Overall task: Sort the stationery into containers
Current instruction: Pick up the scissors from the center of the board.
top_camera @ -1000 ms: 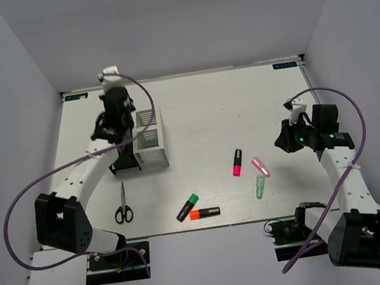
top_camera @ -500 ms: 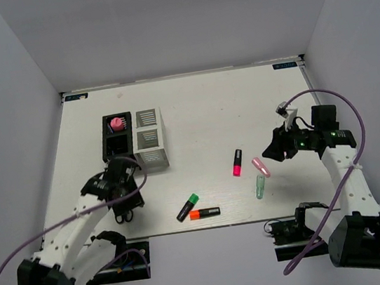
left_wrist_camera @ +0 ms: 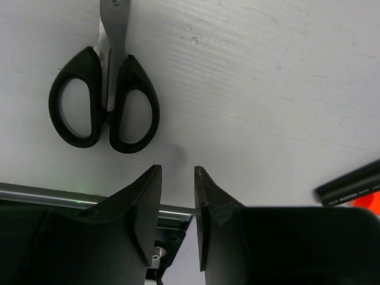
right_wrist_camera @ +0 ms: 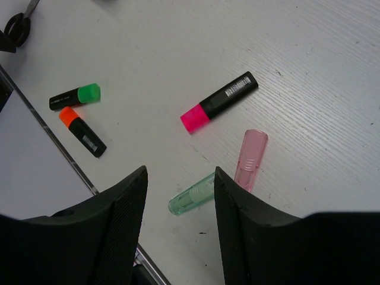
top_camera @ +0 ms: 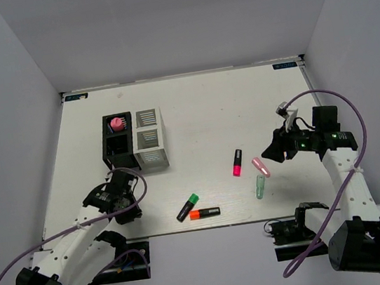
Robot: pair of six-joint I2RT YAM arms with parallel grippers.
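- Two joined holders stand toward the far-left corner of the counter: the black holder [top_camera: 108, 152] on the left, the white holder [top_camera: 153, 150] touching its right side.
- Pink round item [top_camera: 114, 125] sits in the black holder's far compartment.
- Scissors [left_wrist_camera: 104, 101] lie shut by the near edge, toward the left corner.
- Left gripper [left_wrist_camera: 177, 170] hangs just beside the scissors' handles, fingers a narrow gap apart, holding nothing.
- Right gripper [right_wrist_camera: 180, 172] hovers toward the right edge, fingers wide, empty.
- Below it lie the pink highlighter [right_wrist_camera: 218, 101], pink piece [right_wrist_camera: 251, 159] and green piece [right_wrist_camera: 193, 194].
- Green highlighter [right_wrist_camera: 75, 97] and orange highlighter [right_wrist_camera: 82, 131] lie close together at the near edge.
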